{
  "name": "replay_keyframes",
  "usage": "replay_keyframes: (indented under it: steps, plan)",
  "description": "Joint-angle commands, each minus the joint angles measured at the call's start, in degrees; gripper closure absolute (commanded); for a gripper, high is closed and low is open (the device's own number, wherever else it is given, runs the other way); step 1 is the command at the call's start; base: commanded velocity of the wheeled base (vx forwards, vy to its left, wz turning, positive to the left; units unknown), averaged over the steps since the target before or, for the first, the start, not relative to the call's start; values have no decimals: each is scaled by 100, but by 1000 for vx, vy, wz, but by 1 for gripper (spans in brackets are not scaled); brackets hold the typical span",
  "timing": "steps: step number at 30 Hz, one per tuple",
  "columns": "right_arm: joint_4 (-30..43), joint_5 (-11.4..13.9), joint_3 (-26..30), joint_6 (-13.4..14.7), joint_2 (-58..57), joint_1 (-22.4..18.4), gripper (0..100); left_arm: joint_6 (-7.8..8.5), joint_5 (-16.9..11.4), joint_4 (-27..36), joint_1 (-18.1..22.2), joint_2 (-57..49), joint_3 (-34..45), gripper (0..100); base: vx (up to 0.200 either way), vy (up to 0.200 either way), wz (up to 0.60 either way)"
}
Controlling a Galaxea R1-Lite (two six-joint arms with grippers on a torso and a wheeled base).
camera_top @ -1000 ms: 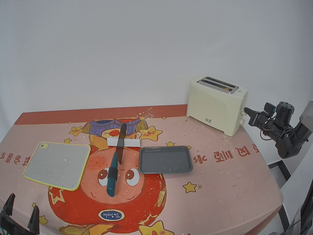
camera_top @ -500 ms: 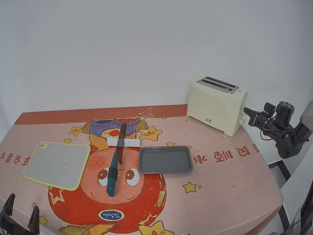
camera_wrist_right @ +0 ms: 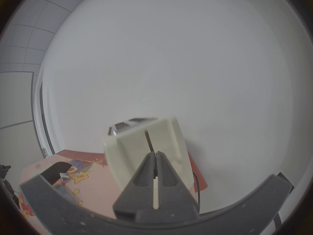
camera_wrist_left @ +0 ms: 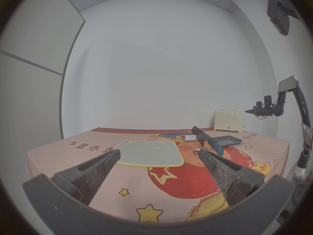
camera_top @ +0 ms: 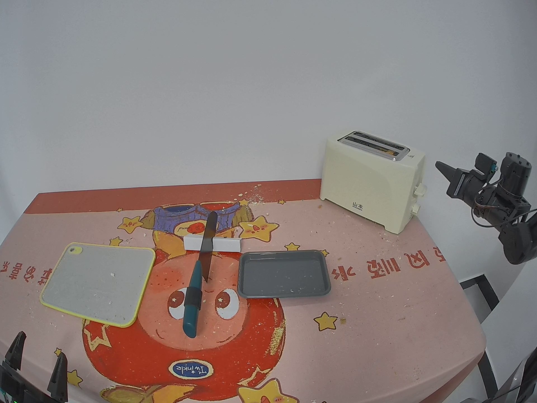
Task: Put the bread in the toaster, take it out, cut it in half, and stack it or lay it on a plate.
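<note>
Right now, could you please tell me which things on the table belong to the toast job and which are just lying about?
For the job: toaster, knife, cutting board, grey tray.
Lying about: white block under the blade, crumbs.

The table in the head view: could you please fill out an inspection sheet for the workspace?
Surface: table under a cartoon cloth.
Job's things: toaster at the far right, slot contents unclear; grey plate mid-table, lightly crumbed; cutting board at left; knife between them, blade lying across a white block.
Clutter: crumbs near the far edge.
Grippers: left gripper open, low at the near left edge; right gripper shut, in the air right of the toaster, apart from it.
Cables: dark cord beside the toaster's base.
Surroundings: plain white wall.
</note>
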State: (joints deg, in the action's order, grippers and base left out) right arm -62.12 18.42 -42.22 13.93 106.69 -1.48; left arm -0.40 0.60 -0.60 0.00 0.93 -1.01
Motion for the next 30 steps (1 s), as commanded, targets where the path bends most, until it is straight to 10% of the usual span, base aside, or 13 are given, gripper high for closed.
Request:
replay_keyframes:
  steps: [1,6,18,24,30]
  plan:
    - [666,-14,609,-479,-1177,121,100,-4,2,-2,0,-93,101,0,0,0,0]
    - [904,-31,1022,-1077,-1511,33,100,-4,2,-2,0,-93,101,0,0,0,0]
    - [825,65,1602,-1244,-1880,-125,100,-4,2,-2,0,-93,101,0,0,0,0]
    - [842,654,1936,-1253,-2232,-116,100,-4,2,-2,0,-93,101,0,0,0,0]
    - [904,733,2077,-1411,-2337,-11,100,-4,2,-2,0,-93,101,0,0,0,0]
